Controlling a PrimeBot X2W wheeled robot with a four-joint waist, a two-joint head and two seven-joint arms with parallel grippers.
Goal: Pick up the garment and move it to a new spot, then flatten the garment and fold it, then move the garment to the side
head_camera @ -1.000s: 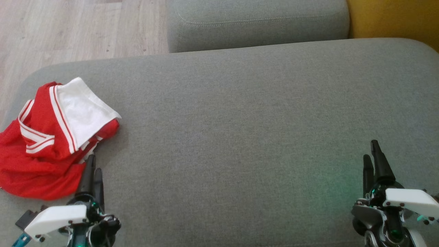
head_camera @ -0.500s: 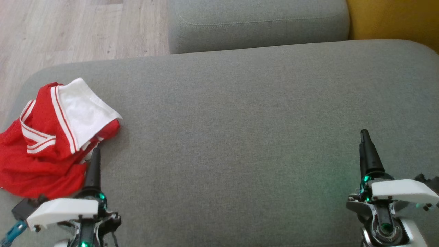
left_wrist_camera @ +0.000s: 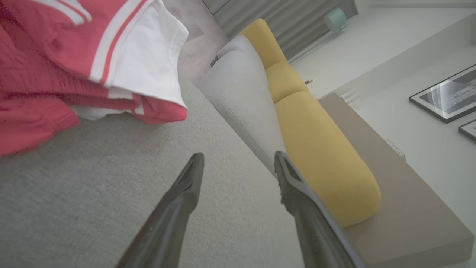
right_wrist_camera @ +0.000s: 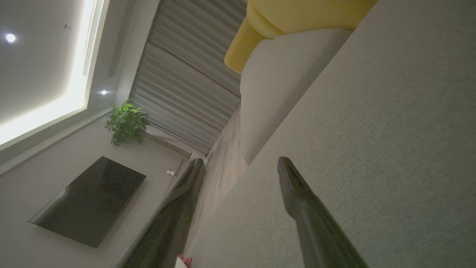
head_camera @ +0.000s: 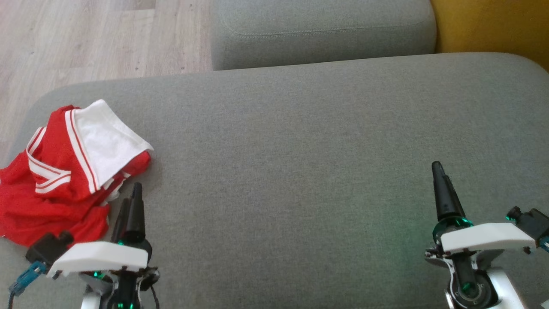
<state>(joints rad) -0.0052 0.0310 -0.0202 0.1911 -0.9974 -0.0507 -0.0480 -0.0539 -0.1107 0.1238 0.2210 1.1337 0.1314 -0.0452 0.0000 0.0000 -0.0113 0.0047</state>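
Observation:
The garment (head_camera: 64, 171) is a crumpled red and white piece lying at the left end of the grey seat cushion (head_camera: 300, 150). My left gripper (head_camera: 131, 195) hovers just right of the garment's near edge, apart from it. In the left wrist view the garment (left_wrist_camera: 74, 56) lies up and to the left of the left gripper (left_wrist_camera: 240, 156), which stands open with bare cushion between its fingers. My right gripper (head_camera: 437, 167) is far off at the lower right over bare cushion. Seen from the right wrist, the right gripper (right_wrist_camera: 241, 160) is open and holds nothing.
A second grey cushion (head_camera: 321, 30) sits behind the seat, with a yellow cushion (head_camera: 493, 25) at the back right. Wooden floor (head_camera: 85, 38) lies beyond the seat's rounded left and far edges. The seat's middle and right are bare fabric.
The left gripper has slid a little right, along the garment's near edge. The right gripper has moved left and forward. The garment lies as before.

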